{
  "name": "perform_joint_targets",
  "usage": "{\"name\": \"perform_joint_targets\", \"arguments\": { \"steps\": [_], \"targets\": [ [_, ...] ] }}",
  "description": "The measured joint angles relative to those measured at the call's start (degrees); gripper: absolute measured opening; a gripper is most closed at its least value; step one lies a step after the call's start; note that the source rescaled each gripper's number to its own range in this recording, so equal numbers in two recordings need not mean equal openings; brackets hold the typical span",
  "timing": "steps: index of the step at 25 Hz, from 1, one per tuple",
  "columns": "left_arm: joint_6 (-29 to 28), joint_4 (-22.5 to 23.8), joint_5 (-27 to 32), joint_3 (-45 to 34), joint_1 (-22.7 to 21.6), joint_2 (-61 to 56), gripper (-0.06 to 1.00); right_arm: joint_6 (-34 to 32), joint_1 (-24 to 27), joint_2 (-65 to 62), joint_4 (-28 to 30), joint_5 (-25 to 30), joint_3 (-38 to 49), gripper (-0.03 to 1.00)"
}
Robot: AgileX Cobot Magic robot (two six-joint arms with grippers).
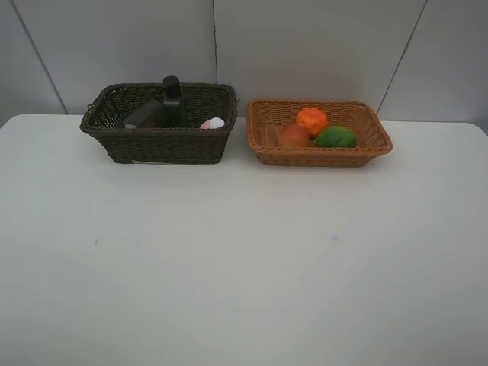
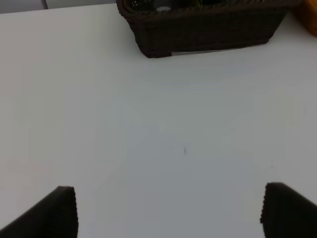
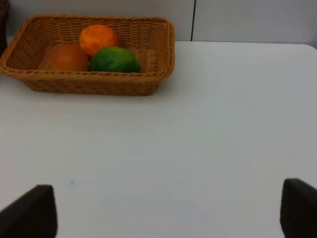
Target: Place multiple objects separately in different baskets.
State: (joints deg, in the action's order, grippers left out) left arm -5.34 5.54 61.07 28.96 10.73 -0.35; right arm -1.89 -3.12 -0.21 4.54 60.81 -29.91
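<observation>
White table (image 1: 244, 267); grey panelled wall (image 1: 305, 46) behind.

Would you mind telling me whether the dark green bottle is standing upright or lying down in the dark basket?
Upright: the dark green bottle stands with its cap rising above the rim of the dark brown basket.

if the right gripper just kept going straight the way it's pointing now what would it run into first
Probably nothing soon. The open right gripper points over bare white table, and the light tan woven wicker basket with its three fruits sits off to one side of that line. Beyond lies the grey wall, though depth is hard to judge.
</observation>
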Motion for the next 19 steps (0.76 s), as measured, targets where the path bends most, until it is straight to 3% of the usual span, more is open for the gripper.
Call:
{"name": "perform_joint_targets", "arguments": {
  "steps": [14, 19],
  "targets": [
    [0.00, -0.10, 0.00, 0.00, 0.00, 0.00, 0.96, 0.00, 0.00, 0.00, 0.00, 0.00, 0.00, 0.96],
    [0.00, -0.10, 0.00, 0.00, -2.87, 0.00, 0.96, 0.00, 0.00, 0.00, 0.00, 0.00, 0.00, 0.96]
  ]
}}
